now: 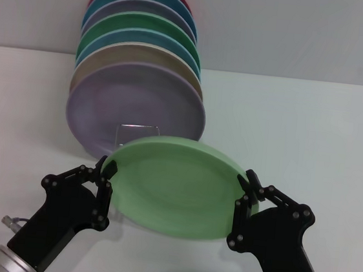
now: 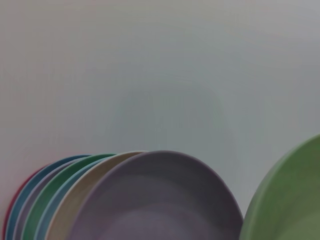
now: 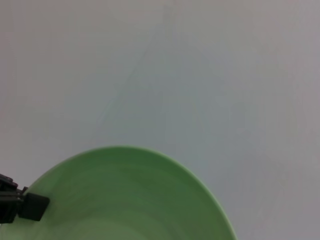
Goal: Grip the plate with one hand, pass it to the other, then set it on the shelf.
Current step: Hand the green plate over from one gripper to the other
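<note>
Jaws: both sets look pinched on the plate (image 1: 173,187), left gripper (image 1: 104,181) on its left rim, right gripper (image 1: 245,196) on the right rim, so the plate hangs between the two arms, tilted, face toward the robot, above the near edge of the bench (image 1: 311,137). In the right wrist view the left gripper's pad (image 3: 32,206) sits on the far rim of the plate, so contact there is real. Reads as mid-handover, judging by both holding at once.

Key relation: the shelf (image 1: 138,131) lies just beyond the plate, toward the bench's far edge, only its small front wire loop showing below the lilac plate (image 1: 135,108), front one of the upright stack. Free slot seems to be just in front of the lilac plate. Plate's face is already roughly parallel to the stacked ones. Left gripper looks a bit nearer the shelf, but it's close; whichever arm keeps hold needs to push fwd and tip the plate more upright
</note>
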Robot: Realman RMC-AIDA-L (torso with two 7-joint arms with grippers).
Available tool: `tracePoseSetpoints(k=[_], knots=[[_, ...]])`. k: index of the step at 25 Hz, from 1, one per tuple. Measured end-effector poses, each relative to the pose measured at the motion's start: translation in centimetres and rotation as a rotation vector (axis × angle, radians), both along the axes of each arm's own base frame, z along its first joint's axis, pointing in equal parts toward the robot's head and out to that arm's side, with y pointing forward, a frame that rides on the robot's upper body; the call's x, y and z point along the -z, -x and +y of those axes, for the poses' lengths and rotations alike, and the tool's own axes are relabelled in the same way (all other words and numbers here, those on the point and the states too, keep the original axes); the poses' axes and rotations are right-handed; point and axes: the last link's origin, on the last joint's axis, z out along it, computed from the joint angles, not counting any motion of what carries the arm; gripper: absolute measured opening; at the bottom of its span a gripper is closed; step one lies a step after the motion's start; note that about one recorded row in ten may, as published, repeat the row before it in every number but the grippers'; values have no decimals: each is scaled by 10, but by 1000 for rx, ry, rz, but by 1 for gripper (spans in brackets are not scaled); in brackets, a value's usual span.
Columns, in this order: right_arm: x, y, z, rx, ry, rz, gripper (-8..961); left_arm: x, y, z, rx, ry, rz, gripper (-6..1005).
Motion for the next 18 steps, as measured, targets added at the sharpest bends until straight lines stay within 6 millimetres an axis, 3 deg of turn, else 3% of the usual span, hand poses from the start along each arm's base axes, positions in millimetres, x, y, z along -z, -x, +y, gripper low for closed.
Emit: tracePoseSetpoints(k=[18], knots=[[0, 1, 5, -28, -8, -35, 100, -7, 8, 1, -22, -60, 41, 35]])
